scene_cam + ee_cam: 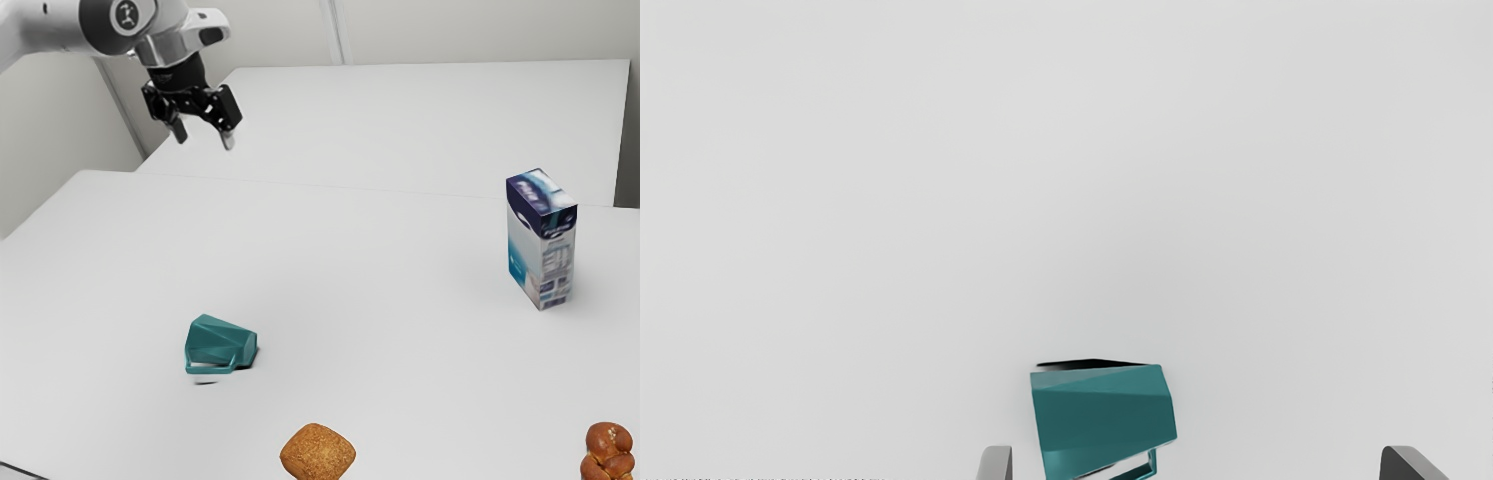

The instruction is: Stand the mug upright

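The black gripper [205,142] hangs high above the table at the exterior view's upper left, its two fingers apart with nothing between them. A teal faceted mug [221,342] lies on its side on the white table, well below the hand and nearer the exterior camera, its handle toward that camera. In the wrist view the fingertips of the gripper [1196,460] stand wide apart, and the mug [1106,417] appears between them at a distance, closer to one finger, with part of its handle cut off by the edge.
On the white table [380,300], a blue and white carton [541,240] stands upright toward the exterior view's right. A brown bread piece [318,453] lies near the exterior view's bottom edge, and a braided loaf [608,453] lies at its lower right corner.
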### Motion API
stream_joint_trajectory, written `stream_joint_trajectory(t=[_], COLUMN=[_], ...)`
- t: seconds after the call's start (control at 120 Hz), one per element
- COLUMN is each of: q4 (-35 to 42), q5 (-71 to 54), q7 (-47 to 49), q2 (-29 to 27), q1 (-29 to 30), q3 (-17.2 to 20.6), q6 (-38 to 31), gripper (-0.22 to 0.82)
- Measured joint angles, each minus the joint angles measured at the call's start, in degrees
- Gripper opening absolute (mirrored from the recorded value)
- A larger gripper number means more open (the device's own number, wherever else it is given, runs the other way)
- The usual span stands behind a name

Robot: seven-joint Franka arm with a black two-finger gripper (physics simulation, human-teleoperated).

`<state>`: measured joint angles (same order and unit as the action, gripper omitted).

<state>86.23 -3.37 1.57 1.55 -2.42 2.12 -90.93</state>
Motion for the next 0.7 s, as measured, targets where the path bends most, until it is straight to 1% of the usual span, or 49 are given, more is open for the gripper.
stream_joint_trajectory(t=[0.408,0.467,0.608,0.7], q4=[0.08,1.72,7.87,13.65], q5=[0.14,0.33,4.71,9.04], q7=[1.53,1.66,1.11,-0.24], q2=[-0.19,-1.07,-5.7,-9.96], q1=[1.0,1.42,2.63,4.18], q3=[-0.2,-0.05,-0.02,-0.12], q6=[4.01,4.52,5.41,5.0], gripper=[0.6,0.6,0.6,0.6])
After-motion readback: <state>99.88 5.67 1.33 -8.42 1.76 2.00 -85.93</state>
